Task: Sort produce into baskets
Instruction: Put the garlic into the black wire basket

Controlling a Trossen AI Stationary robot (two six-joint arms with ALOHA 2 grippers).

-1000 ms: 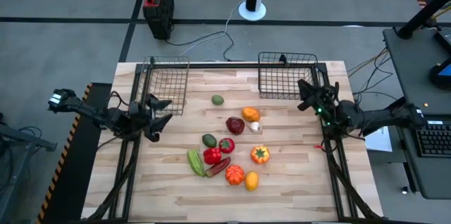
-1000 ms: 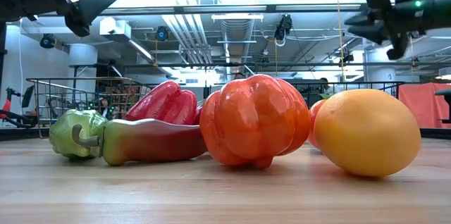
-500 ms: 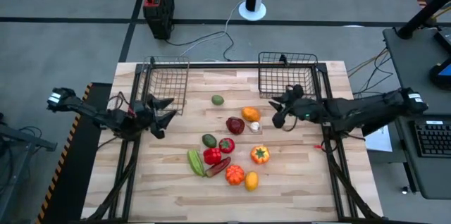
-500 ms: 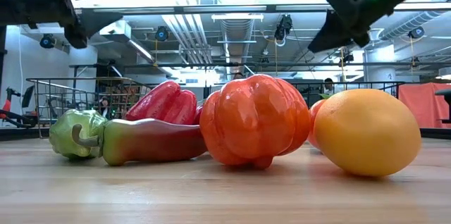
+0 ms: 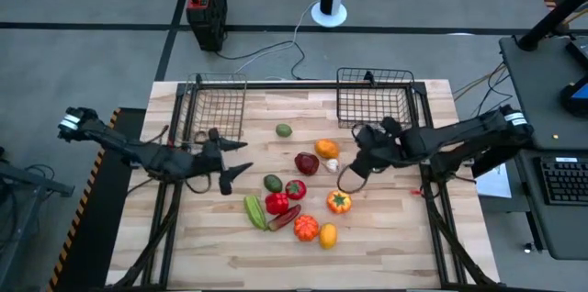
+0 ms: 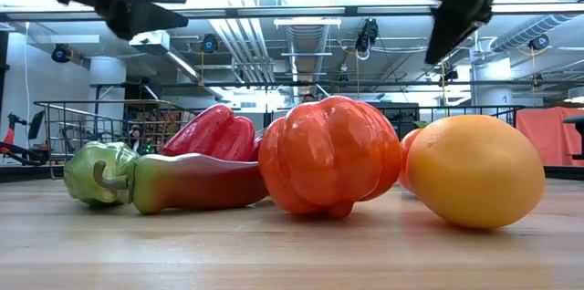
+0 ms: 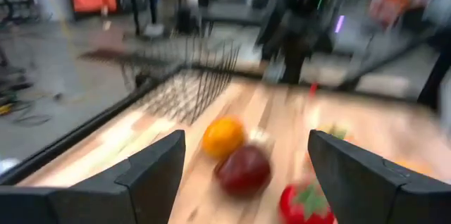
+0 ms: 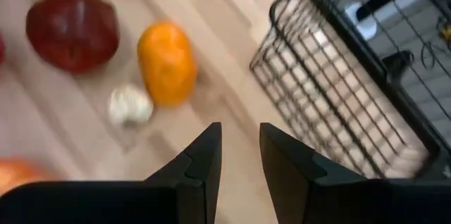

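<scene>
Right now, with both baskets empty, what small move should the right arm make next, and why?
Probably lower the right gripper onto the small white piece: it hangs just beside it, fingers nearly together and holding nothing, so they likely must open first.

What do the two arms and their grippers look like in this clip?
Both arms are slim, dark and jointed, with a white tag near each outer joint. The left gripper and right gripper each end in two black tapered fingers, flat-faced and angular.

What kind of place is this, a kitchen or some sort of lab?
Most likely a robotics lab or workshop, not a kitchen. The wooden table stands on a bare grey floor strewn with cables, a keyboard sits beside it, and the low view shows exposed ceiling ducts.
</scene>
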